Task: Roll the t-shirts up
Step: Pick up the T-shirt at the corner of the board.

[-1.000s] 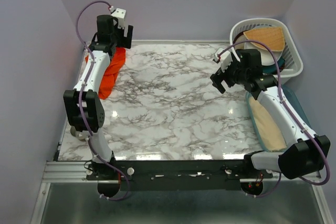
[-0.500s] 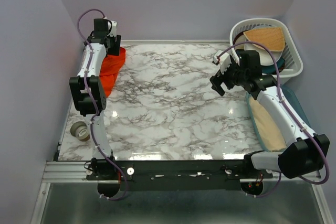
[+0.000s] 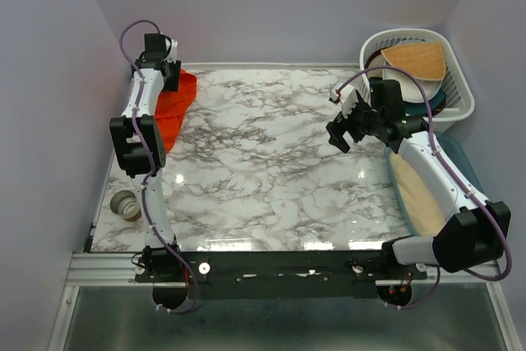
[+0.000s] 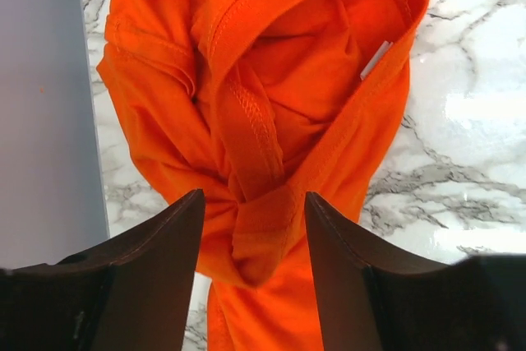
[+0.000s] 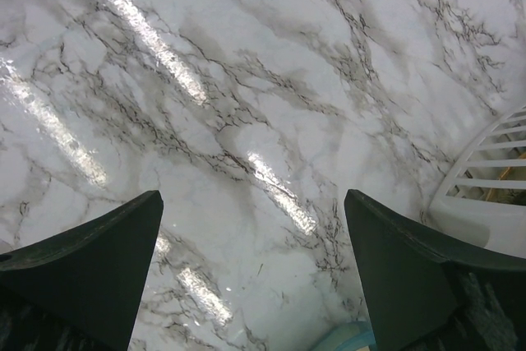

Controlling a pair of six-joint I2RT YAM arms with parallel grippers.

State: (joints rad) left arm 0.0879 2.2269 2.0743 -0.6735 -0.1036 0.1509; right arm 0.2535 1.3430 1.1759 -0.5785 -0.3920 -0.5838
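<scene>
The orange-red t-shirt lies crumpled at the far left of the marble table, against the left wall. In the left wrist view the t-shirt fills the frame, its collar and a white tag showing. My left gripper hovers over the shirt's far end; in the left wrist view the gripper is partly open and closing, its fingers on either side of a fabric fold. My right gripper is open and empty above bare marble on the right; it also shows in the right wrist view.
A white basket with tan and teal cloth stands at the back right. A teal tray holding a tan cloth lies under the right arm. A small grey roll sits at the front left. Walls close in the left and back.
My left gripper has moved left, a little to the front and down onto the far end of the shirt. My right gripper has barely moved.
</scene>
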